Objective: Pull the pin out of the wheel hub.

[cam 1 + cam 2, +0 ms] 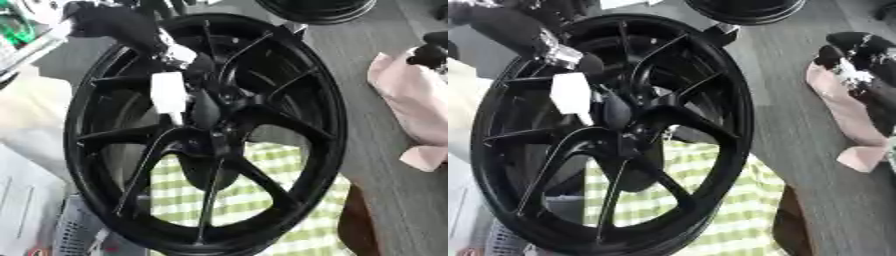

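Observation:
A large black spoked wheel point(289, 100) fills the middle of both views, and its hub point(214, 135) lies near the centre. My left arm comes in from the upper left, and its black left hand point(203, 107) reaches down onto the hub. A white oblong piece point(168, 94) with a narrow lower tip shows right beside that hand, just above the hub; I cannot tell whether it is the pin or part of the hand. My right hand point(857, 47) shows at the right edge, resting on a pink cloth point(842, 110).
A green-and-white checked cloth point(262, 195) lies under the wheel's lower half. A second black rim point(745, 10) sits at the top edge. The grey wood-grain table point(385, 200) runs along the right. White sheets point(26, 195) lie at the lower left.

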{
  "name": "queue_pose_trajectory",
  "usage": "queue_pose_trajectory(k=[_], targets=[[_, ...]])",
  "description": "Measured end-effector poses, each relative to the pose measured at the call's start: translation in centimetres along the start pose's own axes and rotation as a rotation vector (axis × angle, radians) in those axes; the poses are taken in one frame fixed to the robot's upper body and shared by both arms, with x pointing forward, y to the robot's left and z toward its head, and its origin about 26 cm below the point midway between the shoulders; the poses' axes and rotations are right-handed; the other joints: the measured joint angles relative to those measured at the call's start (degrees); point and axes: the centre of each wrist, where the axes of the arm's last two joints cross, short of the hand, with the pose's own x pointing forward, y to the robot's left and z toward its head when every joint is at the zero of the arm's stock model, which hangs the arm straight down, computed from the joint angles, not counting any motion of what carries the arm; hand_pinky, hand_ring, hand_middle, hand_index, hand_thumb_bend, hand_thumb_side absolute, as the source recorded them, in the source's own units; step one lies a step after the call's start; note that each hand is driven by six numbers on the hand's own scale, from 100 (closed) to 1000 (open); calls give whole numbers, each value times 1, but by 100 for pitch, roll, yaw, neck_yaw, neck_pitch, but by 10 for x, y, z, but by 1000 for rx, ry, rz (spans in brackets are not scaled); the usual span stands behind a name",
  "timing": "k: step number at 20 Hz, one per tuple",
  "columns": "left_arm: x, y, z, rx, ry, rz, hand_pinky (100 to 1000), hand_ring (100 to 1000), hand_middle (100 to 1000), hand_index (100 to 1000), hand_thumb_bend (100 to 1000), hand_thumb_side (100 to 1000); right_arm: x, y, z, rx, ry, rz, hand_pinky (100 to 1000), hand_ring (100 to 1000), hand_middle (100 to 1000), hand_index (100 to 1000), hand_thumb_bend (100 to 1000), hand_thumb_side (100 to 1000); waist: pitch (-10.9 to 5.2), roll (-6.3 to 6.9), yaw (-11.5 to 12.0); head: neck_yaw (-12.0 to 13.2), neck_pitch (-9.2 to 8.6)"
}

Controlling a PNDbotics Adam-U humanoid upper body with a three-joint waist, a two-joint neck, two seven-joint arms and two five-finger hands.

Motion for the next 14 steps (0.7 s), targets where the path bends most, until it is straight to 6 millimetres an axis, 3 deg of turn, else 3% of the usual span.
queue_pose_trajectory(k=[6, 14], targets=[[-20, 3, 14, -48, 10, -55, 859, 807, 754, 850, 760, 366, 0, 0, 0, -3, 3, 0, 911, 692, 613, 724, 411, 389, 50, 23, -1, -57, -23], [-38, 10, 36, -83, 64, -164, 847, 796, 743, 843, 761, 390, -3, 0, 2, -6, 13, 5, 912, 692, 614, 724, 412, 390, 122, 32, -14, -101, -16]])
